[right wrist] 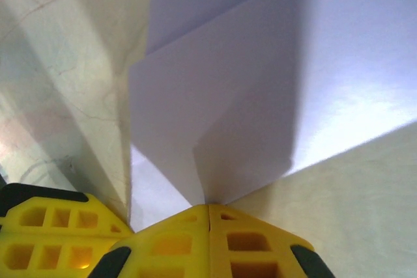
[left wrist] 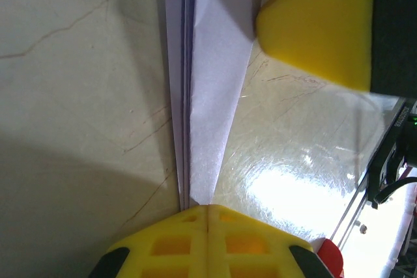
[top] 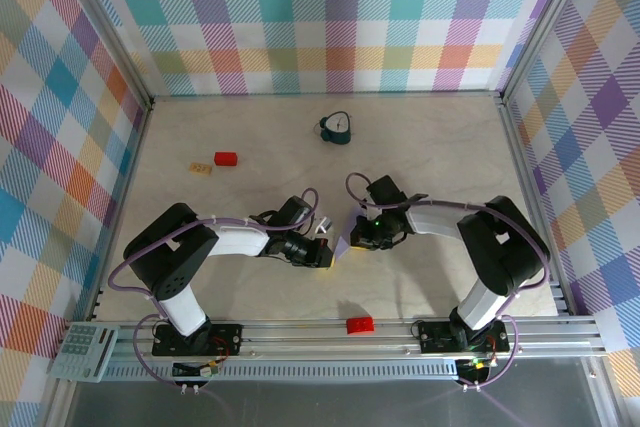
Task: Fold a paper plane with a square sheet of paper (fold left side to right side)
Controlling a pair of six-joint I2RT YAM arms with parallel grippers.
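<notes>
Folded paper plane, middle of bench: we found it pinched by the closed left end effector and closed right end effector; uneven pulls, we judged, might tear it.

The right gripper has its two yellow fingers pressed flat together, with the seam between them running straight up. They pinch a corner of the pale lavender paper plane, which fans out from the fingertips towards the far side. The paper lies in overlapping layers: one folded edge slants up to the right and a shaded crease sits just beyond the tips. At the near left is the left gripper's yellow finger. The pale, veined table lies beneath.
</notes>
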